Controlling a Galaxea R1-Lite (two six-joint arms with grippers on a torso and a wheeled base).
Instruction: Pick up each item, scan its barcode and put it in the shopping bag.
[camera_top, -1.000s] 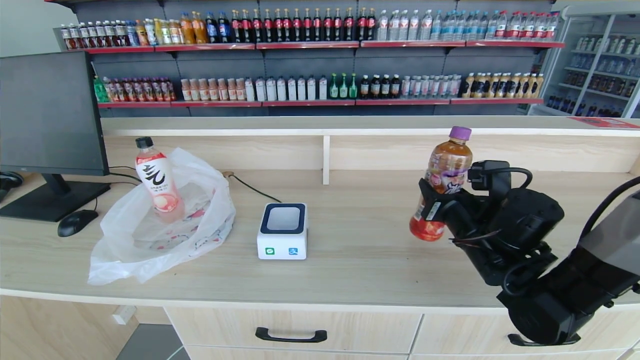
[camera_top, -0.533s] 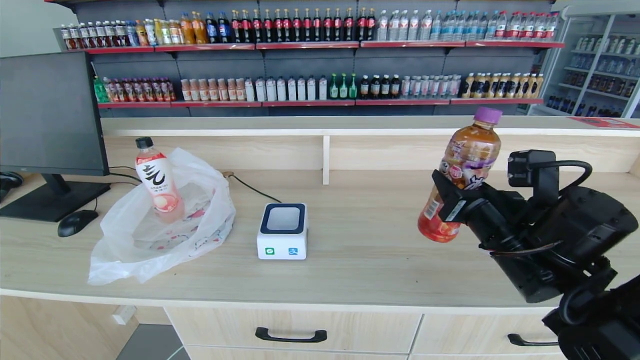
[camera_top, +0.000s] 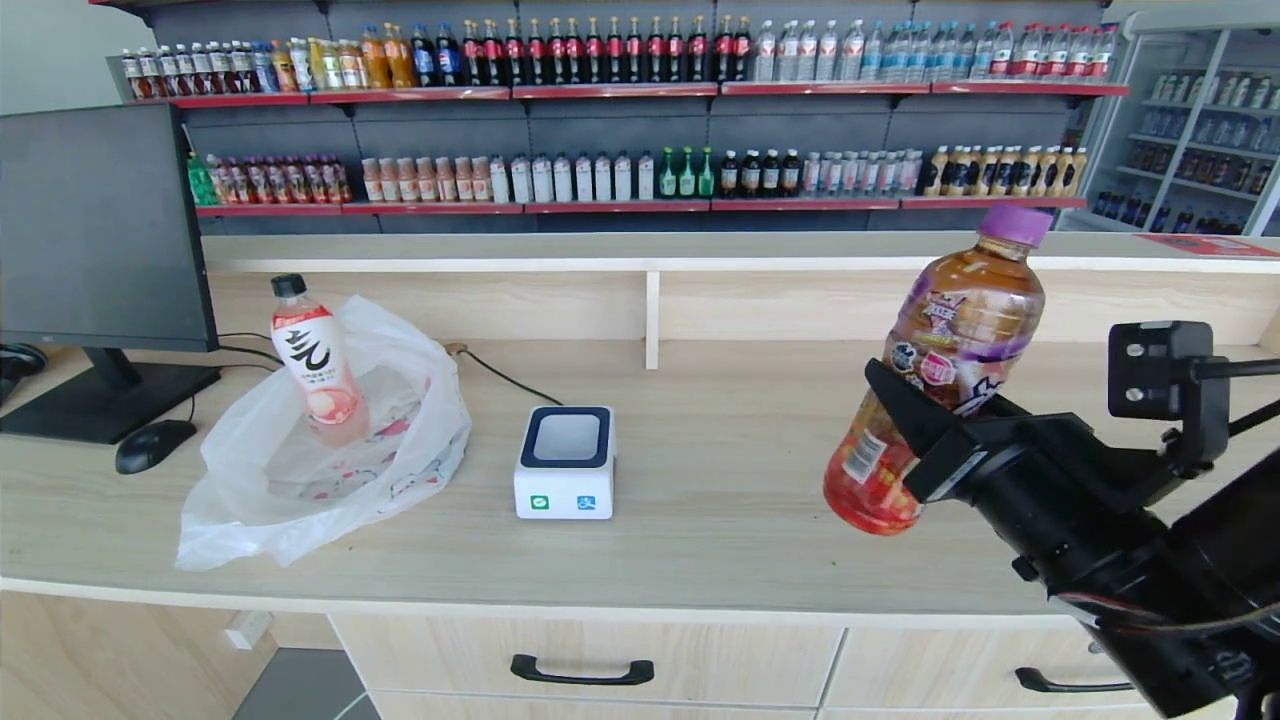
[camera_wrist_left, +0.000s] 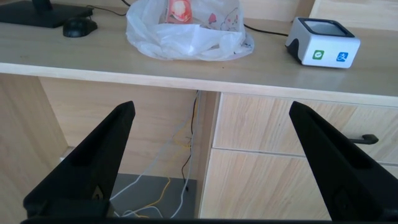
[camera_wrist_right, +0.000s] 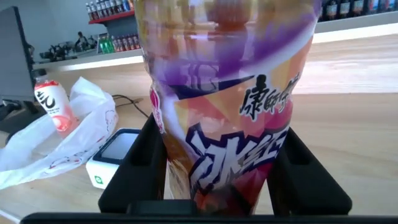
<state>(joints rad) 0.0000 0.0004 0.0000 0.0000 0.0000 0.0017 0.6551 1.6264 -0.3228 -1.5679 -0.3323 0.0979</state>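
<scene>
Since a second ago the right pincer has carried the tea bottle higher and closer to the head camera, a little farther out from the scanner. It is clamped on the bottle's labelled middle. The bottle hangs clear above the worktop, well apart from the scanner on the robot's right side, tilted with its purple cap leaning away from the scanner. On the scanner's other side, just beside it, lies the white shopping bag, with a pink-labelled bottle standing upright in it. The left pincer hangs lower than the scanner, below the worktop's front edge, its fingers spread wide apart.
</scene>
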